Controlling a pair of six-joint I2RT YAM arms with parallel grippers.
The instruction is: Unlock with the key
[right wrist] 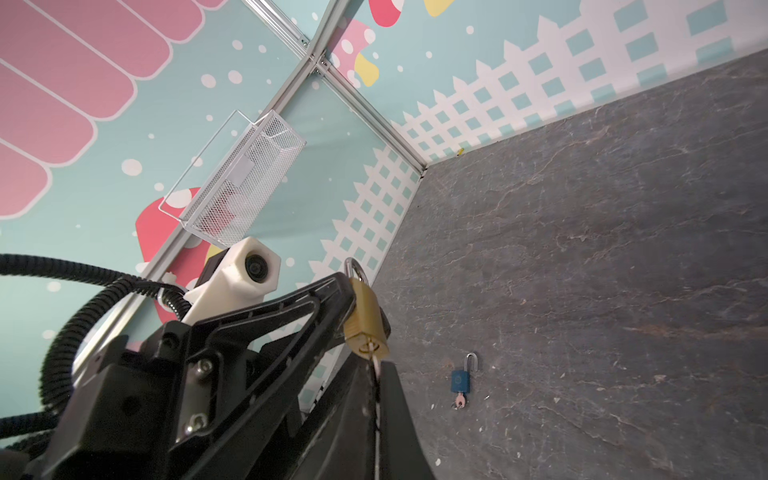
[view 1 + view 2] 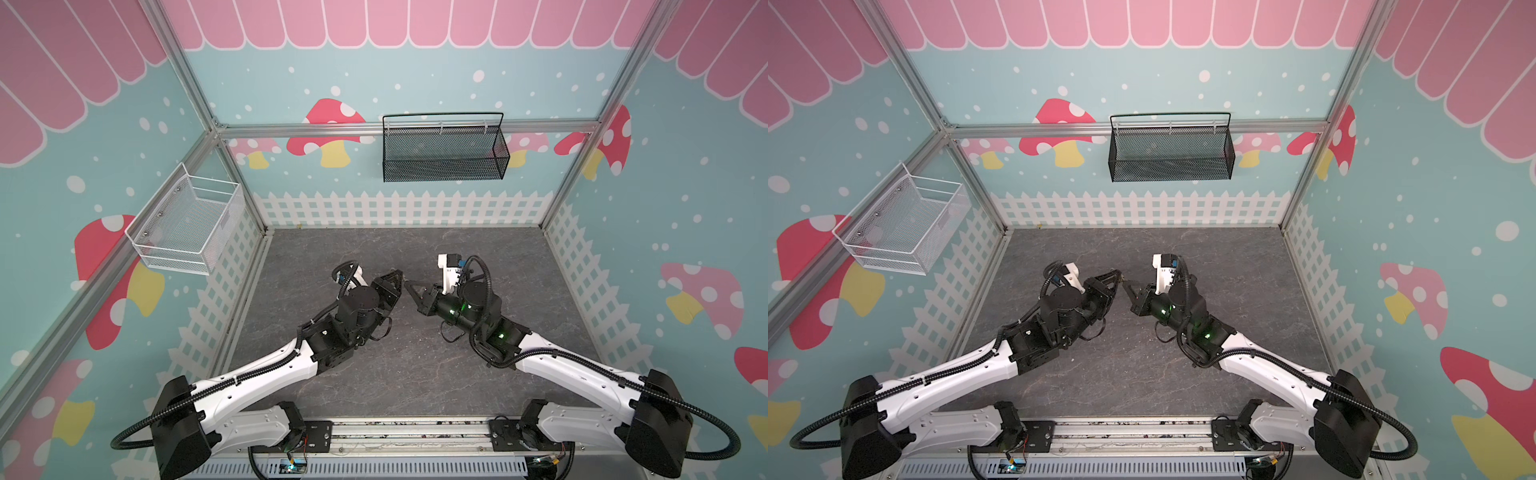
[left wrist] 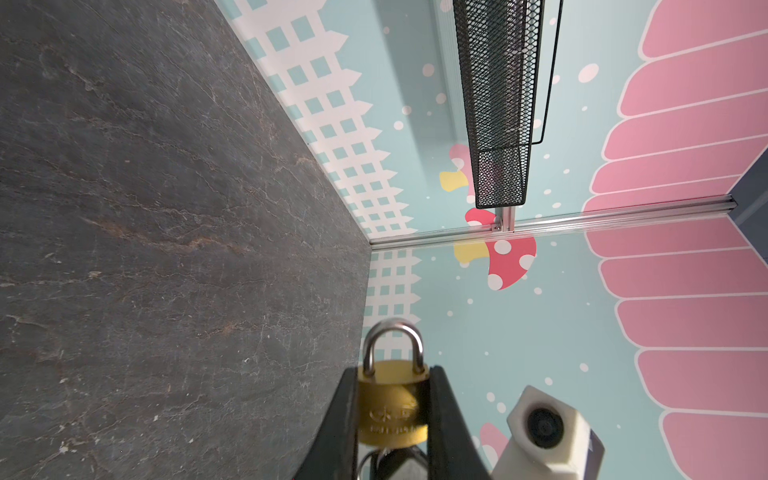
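Tabletop point(image 1: 582, 249): grey, stone-patterned.
Left gripper point(image 3: 392, 376): clamps brass padlock point(image 3: 392, 411) body, steadies keyhole point(image 1: 369, 345).
Right gripper point(image 1: 376, 370): pinches key point(image 1: 374, 358), closed fully, for turning.

Left fingers point(image 2: 1108, 275) and right fingers point(image 2: 1133, 285) face tip to tip — high above the grey table point(image 2: 1225, 332).

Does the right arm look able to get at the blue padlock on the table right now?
Probably not yet: the right gripper is shut on the key in the brass padlock, though the blue padlock lies uncovered.
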